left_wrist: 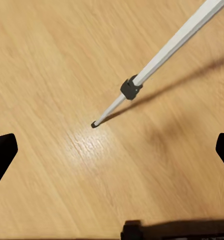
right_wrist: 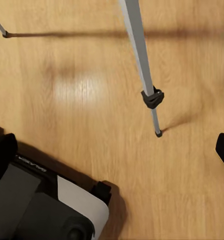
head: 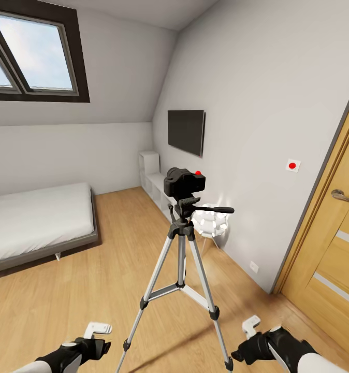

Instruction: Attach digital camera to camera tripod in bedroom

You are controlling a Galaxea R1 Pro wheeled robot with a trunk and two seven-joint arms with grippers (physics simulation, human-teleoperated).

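The digital camera (head: pixel 184 182), black with a red button on top, sits on the black head of the camera tripod (head: pixel 180 248), which stands on the wood floor in the middle of the bedroom. Its pan handle points right. My left gripper (head: pixel 98 336) hangs low near the tripod's front left leg, open and empty. My right gripper (head: pixel 246 339) is low beside the front right leg, also open and empty. A silver leg (left_wrist: pixel 156 62) with its black foot crosses the left wrist view between the wide-apart fingers (left_wrist: pixel 3 150). Another leg (right_wrist: pixel 139 55) shows in the right wrist view.
A grey bed (head: pixel 34 223) lies at the left. A wooden door (head: pixel 332 254) is at the right, a wall TV (head: pixel 186 131) beyond the tripod. A white bulbous piece (head: pixel 211 224) stands by the wall behind the tripod. My base (right_wrist: pixel 47 210) shows on the floor.
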